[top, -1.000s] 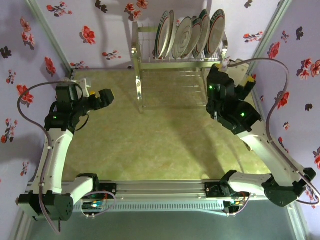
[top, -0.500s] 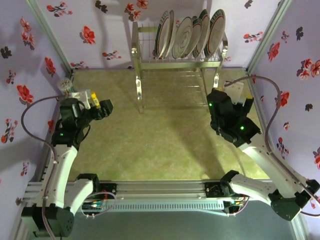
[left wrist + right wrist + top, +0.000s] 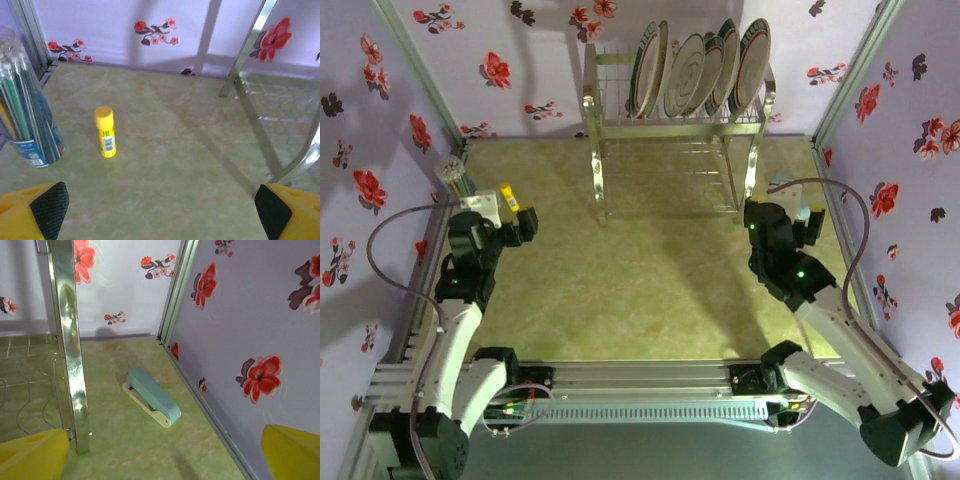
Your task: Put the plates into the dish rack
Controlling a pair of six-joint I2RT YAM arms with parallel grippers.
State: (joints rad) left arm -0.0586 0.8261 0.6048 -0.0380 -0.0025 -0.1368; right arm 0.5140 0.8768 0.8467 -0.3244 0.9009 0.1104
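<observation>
Several plates point(image 3: 695, 70) stand on edge in the slotted top of the dish rack point(image 3: 670, 150) at the back of the table; most carry dark green and red rim bands. My left gripper point(image 3: 525, 222) hovers at the table's left side, open and empty, its yellow fingertips point(image 3: 47, 210) wide apart over bare table. Well above the table near the rack's front right leg point(image 3: 70, 350), my right gripper point(image 3: 802, 226) is also open and holds nothing. In its wrist view the right gripper point(image 3: 162, 460) has its fingers point(image 3: 292, 452) spread at the bottom corners.
A clear tub of pens point(image 3: 25, 110) and a yellow glue stick point(image 3: 105, 132) stand near the left wall. A teal stapler point(image 3: 150, 396) lies by the right wall. Flowered walls with metal corner posts enclose the table. The rack's legs point(image 3: 250, 45) rise ahead of the left gripper.
Both arms have drawn back from the rack. The left gripper moved left and nearer; the right gripper dropped away from the rack's right end. Both stayed open.
</observation>
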